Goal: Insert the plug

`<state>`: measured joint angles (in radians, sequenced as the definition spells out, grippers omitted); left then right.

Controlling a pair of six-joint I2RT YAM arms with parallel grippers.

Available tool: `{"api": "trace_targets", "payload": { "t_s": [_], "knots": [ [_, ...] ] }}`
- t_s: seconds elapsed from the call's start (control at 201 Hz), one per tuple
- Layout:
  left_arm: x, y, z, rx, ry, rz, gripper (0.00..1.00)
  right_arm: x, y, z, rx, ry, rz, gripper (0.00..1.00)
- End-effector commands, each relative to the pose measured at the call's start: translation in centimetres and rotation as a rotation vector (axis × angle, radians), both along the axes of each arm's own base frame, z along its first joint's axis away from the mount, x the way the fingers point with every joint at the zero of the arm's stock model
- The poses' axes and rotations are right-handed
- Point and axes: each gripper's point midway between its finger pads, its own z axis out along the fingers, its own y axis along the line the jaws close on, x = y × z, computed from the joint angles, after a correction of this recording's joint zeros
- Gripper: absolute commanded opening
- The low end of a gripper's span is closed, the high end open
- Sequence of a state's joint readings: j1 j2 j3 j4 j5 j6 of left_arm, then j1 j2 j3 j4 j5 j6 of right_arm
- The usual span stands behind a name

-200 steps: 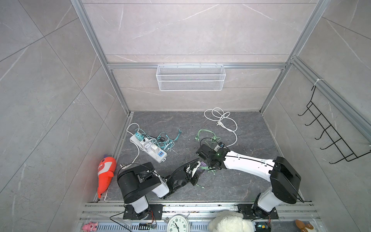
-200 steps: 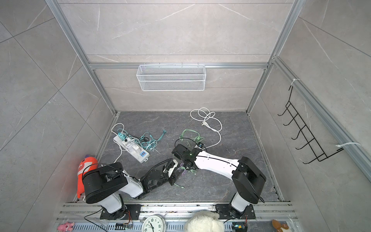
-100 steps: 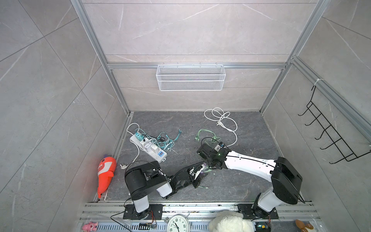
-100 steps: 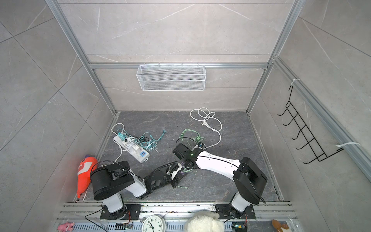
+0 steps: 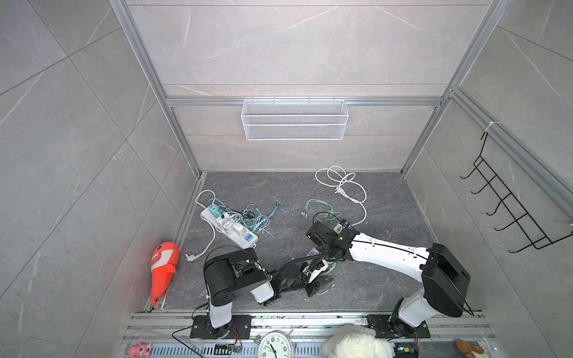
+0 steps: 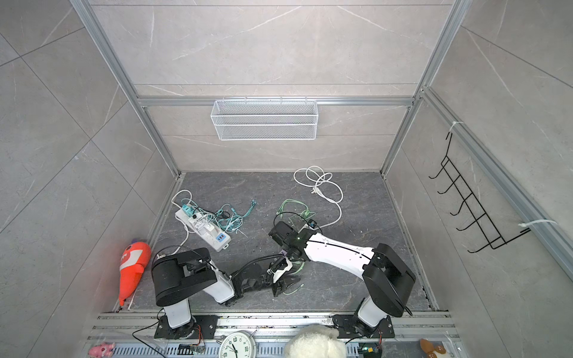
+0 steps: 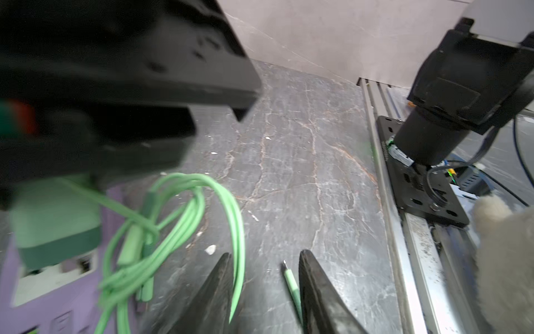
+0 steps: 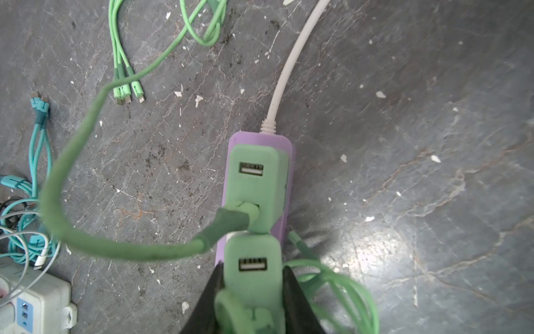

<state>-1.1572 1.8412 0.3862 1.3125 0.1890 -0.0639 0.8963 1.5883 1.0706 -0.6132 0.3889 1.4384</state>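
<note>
The plug [image 8: 252, 274] is a green USB adapter standing on the purple power strip [image 8: 284, 179], and my right gripper [image 8: 252, 270] is shut on its sides. A second green adapter [image 8: 257, 185] sits further along the strip with a green cable [image 8: 86, 243] plugged in. In the left wrist view the plug [image 7: 55, 219] shows under the right gripper's black body. My left gripper [image 7: 265, 254] is open low over the floor, with a loose green cable tip [image 7: 290, 282] lying between its fingers. In both top views the left gripper [image 5: 319, 283] [image 6: 286, 285] lies just in front of the right wrist.
A white power strip [image 5: 229, 229] with tangled teal cables [image 5: 260, 217] lies at the left. The purple strip's white cord [image 5: 341, 186] coils at the back. An orange toy [image 5: 162, 269] lies by the left wall. More green cable ends [image 8: 127, 89] rest on the floor.
The left arm has swung and its gripper has moved right and toward the front edge. The right gripper has stayed on the plug.
</note>
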Motion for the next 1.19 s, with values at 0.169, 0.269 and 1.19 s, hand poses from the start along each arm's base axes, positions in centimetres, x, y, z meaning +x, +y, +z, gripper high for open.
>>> {"api": "trace_targets", "payload": {
  "t_s": [0.169,0.269,1.19],
  "knots": [
    [-2.1,-1.4,4.8,-0.155,-0.048,-0.089,0.41,-0.7,-2.0,1.1,-0.038,-0.01,0.009,0.0],
    [-2.4,-1.9,5.3,-0.17,-0.039,-0.101,0.41,-0.8,-2.5,1.4,-0.047,-0.011,0.024,0.0],
    [3.8,12.4,5.2,0.139,-0.136,0.537,0.54,0.4,-0.3,0.0,-0.055,0.057,0.032,0.0]
  ]
}}
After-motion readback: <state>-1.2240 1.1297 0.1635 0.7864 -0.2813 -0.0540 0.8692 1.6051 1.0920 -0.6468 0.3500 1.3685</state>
